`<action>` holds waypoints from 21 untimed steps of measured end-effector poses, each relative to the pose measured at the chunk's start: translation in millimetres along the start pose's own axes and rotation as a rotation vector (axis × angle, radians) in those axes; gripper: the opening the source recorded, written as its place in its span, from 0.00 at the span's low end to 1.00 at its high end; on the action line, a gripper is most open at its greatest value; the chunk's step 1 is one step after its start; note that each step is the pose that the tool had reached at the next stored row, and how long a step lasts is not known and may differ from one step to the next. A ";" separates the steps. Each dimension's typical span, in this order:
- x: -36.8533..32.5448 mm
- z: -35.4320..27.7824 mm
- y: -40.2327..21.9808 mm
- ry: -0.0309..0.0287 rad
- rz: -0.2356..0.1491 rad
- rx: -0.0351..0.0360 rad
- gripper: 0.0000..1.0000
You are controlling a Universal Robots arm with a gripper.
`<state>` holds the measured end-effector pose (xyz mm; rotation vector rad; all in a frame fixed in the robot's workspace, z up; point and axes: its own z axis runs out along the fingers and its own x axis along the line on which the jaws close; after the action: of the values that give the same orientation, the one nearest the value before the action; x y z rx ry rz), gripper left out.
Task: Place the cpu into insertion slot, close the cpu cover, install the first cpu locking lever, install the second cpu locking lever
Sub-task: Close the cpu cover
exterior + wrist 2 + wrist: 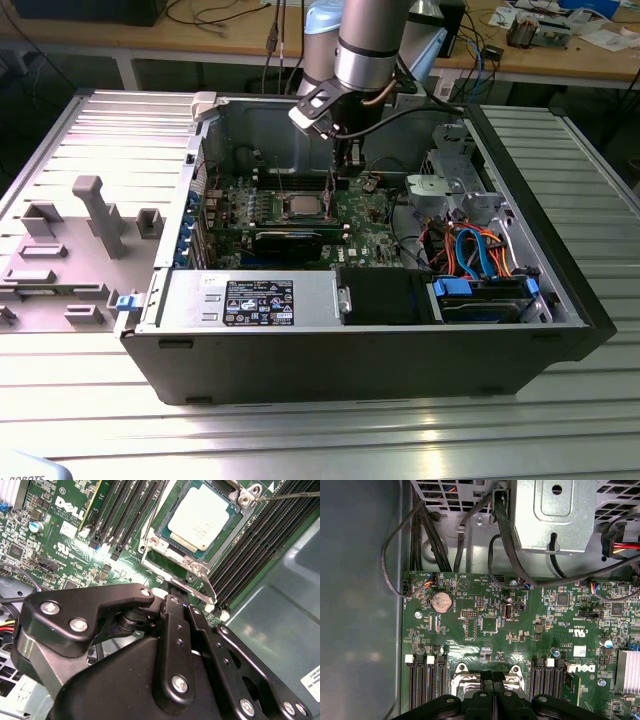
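Observation:
The cpu (pixel 200 517), a flat square chip with a silver top, lies seated in the insertion slot (pixel 165 559) on the green motherboard (pixel 70 510). The cpu cover (pixel 235 531), a thin metal frame, stands open beside it. One thin wire locking lever (pixel 290 495) sticks out past the socket's corner. My gripper (pixel 172 600) is shut, its black fingertips right at the socket's edge beside a silver lever bar (pixel 197 591). In the exterior view my gripper (pixel 345 175) hangs just behind and to the right of the cpu (pixel 304 207). The first wrist view has my gripper (pixel 493 677) over the socket's rim (pixel 462 680).
Black memory slots (pixel 260 545) flank the socket on both sides. The case's back wall (pixel 270 130) rises close behind the gripper. A metal drive cage (pixel 450 185) with orange and blue cables (pixel 475 250) stands at the exterior view's right. Black cables (pixel 425 535) run above the board.

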<state>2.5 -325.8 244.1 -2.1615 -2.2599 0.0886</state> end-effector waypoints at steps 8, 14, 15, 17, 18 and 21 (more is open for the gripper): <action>0.1 0.1 -1.4 0.0000 0.000 0.0000 0.11; 0.2 0.2 -3.3 0.0000 0.000 0.0000 0.11; 0.2 0.3 -3.3 -0.0001 0.000 0.0000 0.11; 0.2 0.3 -3.4 -0.0001 0.000 0.0001 0.11; 0.2 0.4 -3.4 0.0000 0.000 0.0000 0.11; 0.3 0.7 -4.7 0.0001 0.000 0.0000 0.11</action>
<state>-2.2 -325.8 243.6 -2.1615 -2.2598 0.0885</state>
